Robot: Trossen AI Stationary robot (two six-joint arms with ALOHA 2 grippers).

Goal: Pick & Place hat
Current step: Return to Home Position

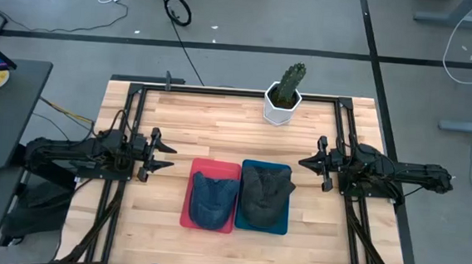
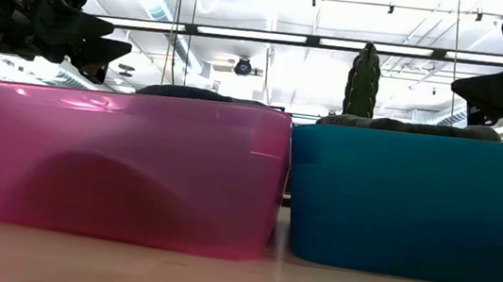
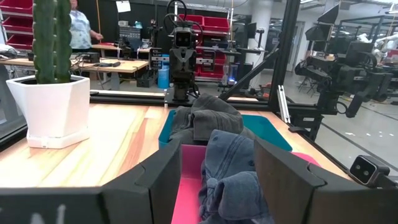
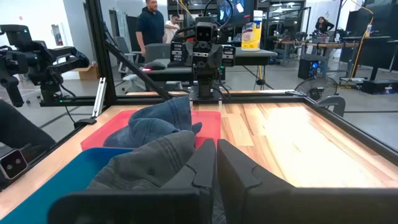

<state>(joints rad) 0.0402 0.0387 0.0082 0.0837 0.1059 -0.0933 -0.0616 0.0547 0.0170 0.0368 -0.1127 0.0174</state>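
Note:
A blue denim hat lies in a red bin. A dark grey hat lies in a blue bin beside it on the right. My left gripper hovers open to the left of the red bin, above the table, pointing toward the hats. In the left wrist view the denim hat shows between my open fingers. My right gripper hovers shut to the right of the blue bin; in its wrist view the grey hat lies just ahead.
A cactus in a white pot stands at the table's far edge, behind the bins. In the low view the two bins fill the foreground side by side. Bare wooden table shows on each side of the bins. People stand in the room beyond.

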